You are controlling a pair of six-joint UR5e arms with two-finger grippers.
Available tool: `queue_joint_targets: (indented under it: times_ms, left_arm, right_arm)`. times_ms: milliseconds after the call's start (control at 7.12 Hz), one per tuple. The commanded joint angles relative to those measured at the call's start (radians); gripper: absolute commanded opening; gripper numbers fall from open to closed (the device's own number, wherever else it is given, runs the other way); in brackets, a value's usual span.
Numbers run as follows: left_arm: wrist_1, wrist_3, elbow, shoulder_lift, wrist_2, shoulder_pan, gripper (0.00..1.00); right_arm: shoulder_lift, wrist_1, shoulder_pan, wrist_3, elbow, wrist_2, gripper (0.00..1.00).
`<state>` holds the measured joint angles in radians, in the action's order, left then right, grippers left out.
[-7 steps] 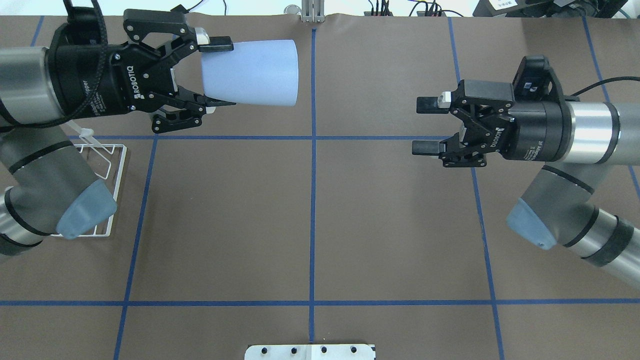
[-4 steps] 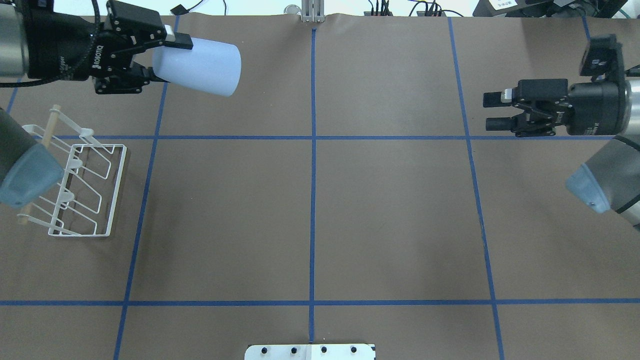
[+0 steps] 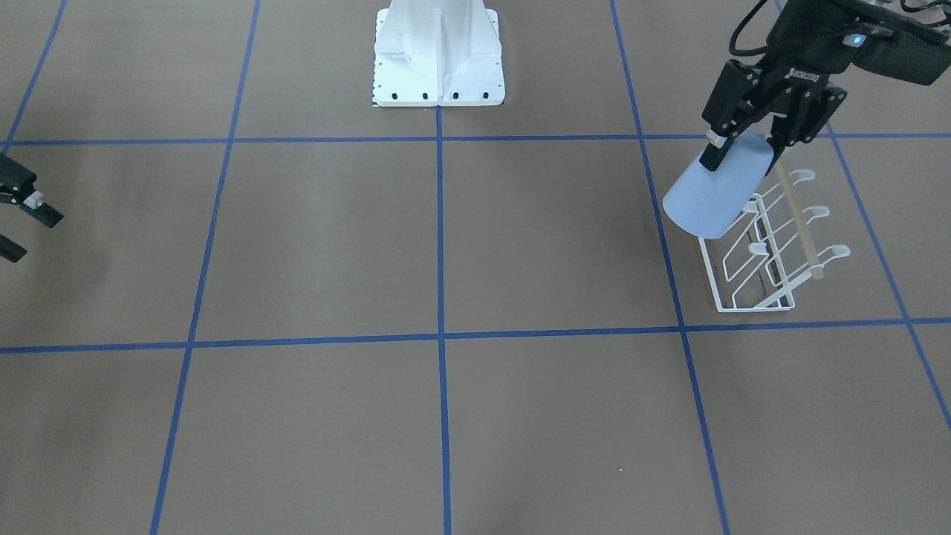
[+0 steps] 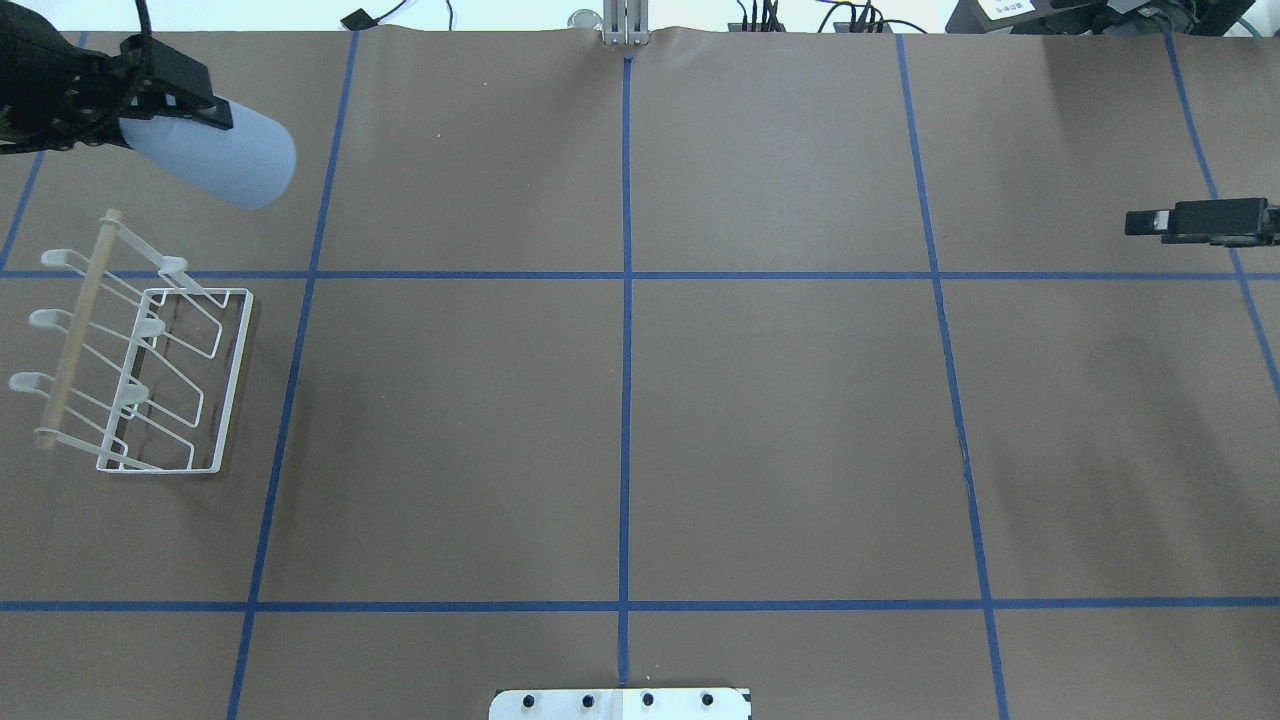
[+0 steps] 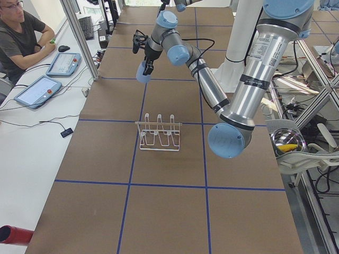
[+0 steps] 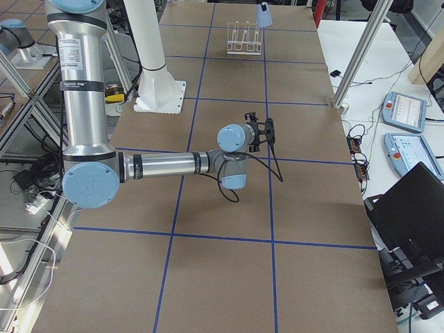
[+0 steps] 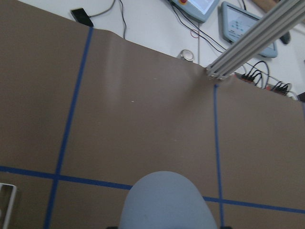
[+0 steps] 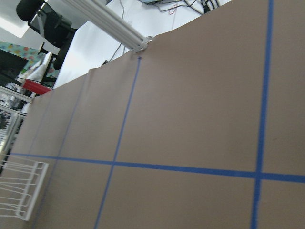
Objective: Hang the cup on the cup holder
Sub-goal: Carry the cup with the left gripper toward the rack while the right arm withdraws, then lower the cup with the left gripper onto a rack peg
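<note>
A brown worktop (image 4: 620, 400) is crossed by blue grid lines. A white wire cup holder (image 4: 140, 350) stands near its left edge. Beyond it, at the far left, the left gripper's (image 3: 745, 148) fingers clamp the tilted light blue cup (image 4: 215, 160) in the air. The right gripper's (image 3: 26, 234) fingers are spread apart.

Plain pale blue plastic tumbler (image 4: 225, 160), white wire rack (image 4: 236, 380) with a tan wooden rod (image 4: 77, 330), and the brown worktop (image 4: 780, 420) has a blue tape grid (image 4: 625, 400).

A robotics lab: teach pendants (image 5: 38, 91), aluminium framing (image 6: 359, 52) (operator (image 5: 18, 32) seated alongside), grid-taped table (image 4: 780, 420).
</note>
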<state>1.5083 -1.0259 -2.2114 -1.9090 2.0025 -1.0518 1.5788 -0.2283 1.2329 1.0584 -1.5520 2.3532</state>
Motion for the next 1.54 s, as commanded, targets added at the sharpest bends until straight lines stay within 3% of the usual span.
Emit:
queue_joint_targets:
  times_ms: [0,281,702,983,1124,1404]
  left_arm:
    - [-0.294,0.251,-0.041,-0.005,-0.091,0.001,0.00]
    - [-0.324,0.262,0.027,-0.007,-0.051,0.004,0.00]
    - [-0.327,0.365,0.159,-0.016,0.122,-0.022,0.00]
    - [-0.326,0.365,0.176,-0.025,0.147,-0.074,0.00]
    - [-0.321,0.392,0.230,-0.039,0.223,-0.100,0.00]
    - [-0.315,0.402,0.283,-0.050,0.233,-0.100,0.00]
  right_arm:
    - [0.004,-0.309,0.087,-0.338,-0.002,0.003,1.00]
    - [-0.003,-0.532,0.114,-0.502,-0.013,-0.003,1.00]
    - [-0.028,-0.734,0.122,-0.623,-0.039,0.001,1.00]
    - [-0.115,-1.019,0.141,-0.806,-0.085,-0.012,1.00]
    - [-0.166,-1.145,0.157,-0.892,-0.086,-0.015,1.00]
    - [-0.177,-1.271,0.151,-0.951,-0.137,-0.015,1.00]
